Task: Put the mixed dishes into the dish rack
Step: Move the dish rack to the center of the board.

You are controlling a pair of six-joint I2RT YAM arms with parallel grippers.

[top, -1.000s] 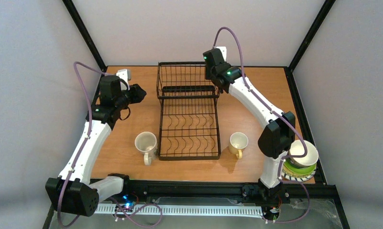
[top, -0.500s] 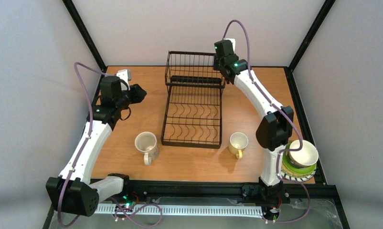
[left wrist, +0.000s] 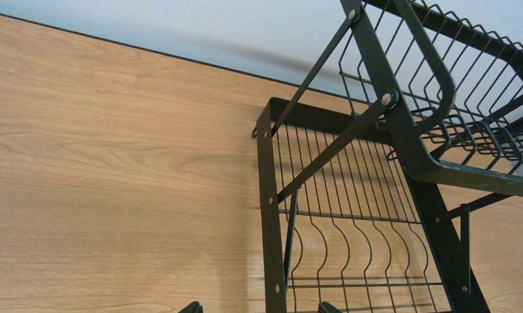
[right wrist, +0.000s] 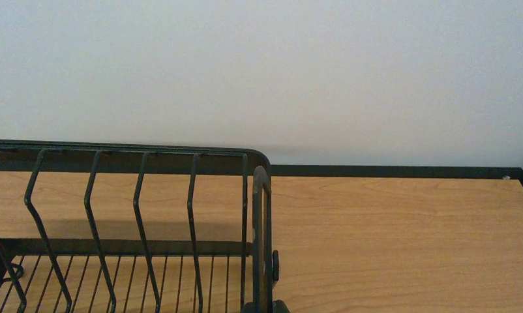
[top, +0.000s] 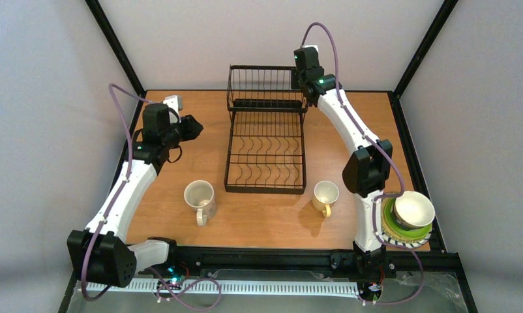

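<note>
Since a second ago the dish rack (top: 265, 147) has slid away from the arm bases and slightly right. It now sits squarer on the worktop (top: 350, 124), and your right arm has stretched out with it. The right end effector (right wrist: 264, 306) is clamped on the far right corner of the taller basket section. The wrist view shows the rim wire running straight down between its fingers.

The left end effector (left wrist: 257, 308) stands wide apart, holds nothing and hovers just left of the rack. No dish is loaded yet. The white mug (top: 199, 194) and the cream-yellow mug (top: 325, 193) stand near the rack's near end, one on each side. The white bowl (top: 413, 208) and lime-green plate (top: 392, 225) sit stacked at the near right corner.

You appear to be placing the rack, not loading it. Drag low and slowly so the feet stay flat and the frame does not twist about that single corner. The right arm is already extended, so stop before both arms lose easy reach of the plate slots. Open fully and back off along the wire before lifting.
</note>
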